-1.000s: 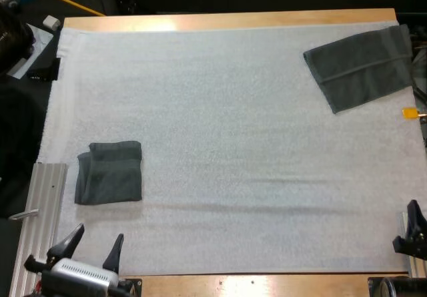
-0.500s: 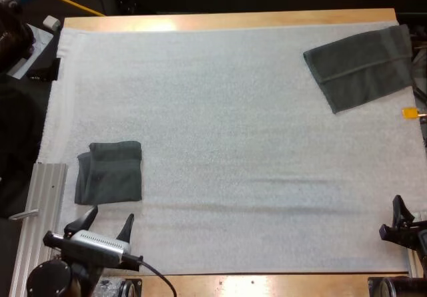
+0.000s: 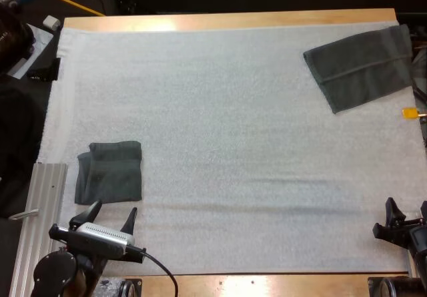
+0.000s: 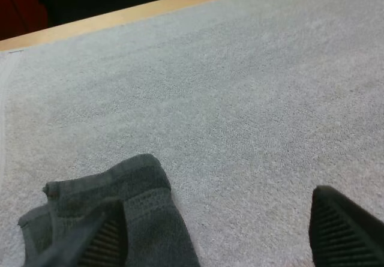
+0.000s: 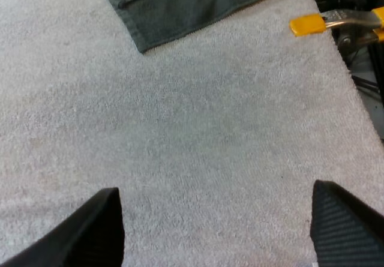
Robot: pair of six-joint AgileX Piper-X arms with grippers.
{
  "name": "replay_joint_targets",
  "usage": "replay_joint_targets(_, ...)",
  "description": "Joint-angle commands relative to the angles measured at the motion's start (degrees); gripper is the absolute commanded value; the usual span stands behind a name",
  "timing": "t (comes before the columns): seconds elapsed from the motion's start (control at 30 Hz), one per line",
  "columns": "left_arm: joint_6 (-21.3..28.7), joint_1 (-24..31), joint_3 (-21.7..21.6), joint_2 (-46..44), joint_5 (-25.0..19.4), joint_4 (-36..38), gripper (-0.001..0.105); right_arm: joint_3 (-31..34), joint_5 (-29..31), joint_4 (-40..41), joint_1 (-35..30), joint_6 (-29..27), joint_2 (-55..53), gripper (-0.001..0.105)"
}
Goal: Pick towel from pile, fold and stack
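A folded dark grey-green towel [image 3: 109, 173] lies on the white mat [image 3: 227, 143] near its left edge. My left gripper [image 3: 111, 216] stands open just in front of it, nothing between its fingers; in the left wrist view the folded towel [image 4: 120, 213] lies beside one black finger [image 4: 99, 243]. A second grey-green towel [image 3: 360, 67] lies spread flat at the mat's far right corner, and the towel's near edge [image 5: 192, 6] shows in the right wrist view. My right gripper [image 3: 407, 215] is open at the mat's near right edge, far from that towel, its fingers [image 5: 345, 225] over bare mat.
A ribbed metal rail [image 3: 41, 223] runs along the mat's near left side. A yellow clamp handle [image 5: 307, 24] sits at the mat's right edge. Wooden table edge [image 3: 227, 21] borders the far side.
My left gripper has moved forward toward the folded towel. My right gripper has shifted left, farther onto the mat. Both towels lie unmoved.
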Motion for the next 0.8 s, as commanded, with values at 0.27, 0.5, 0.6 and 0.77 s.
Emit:
replay_joint_targets(0.27, -0.5, -0.1, -0.2, -7.9, 0.1, -0.9, 0.061, -0.2, 0.2, 0.3, 0.0, 0.0, -2.5, 0.063)
replay_joint_targets(0.5, -0.4, -0.1, -0.2, -8.1, 0.1, -0.8, 0.061, -0.2, 0.2, 0.6, 0.0, -0.1, -2.4, 0.063)
replay_joint_targets(0.6, -0.4, -0.1, -0.2, -8.1, 0.1, -0.9, 0.061, -0.2, 0.2, 0.5, 0.0, 0.0, -2.6, 0.063)
replay_joint_targets(0.77, -0.4, -0.1, -0.2, -7.8, 0.1, -0.7, 0.061, 0.0, 0.4, 0.3, -0.1, -0.1, -2.5, 0.063)
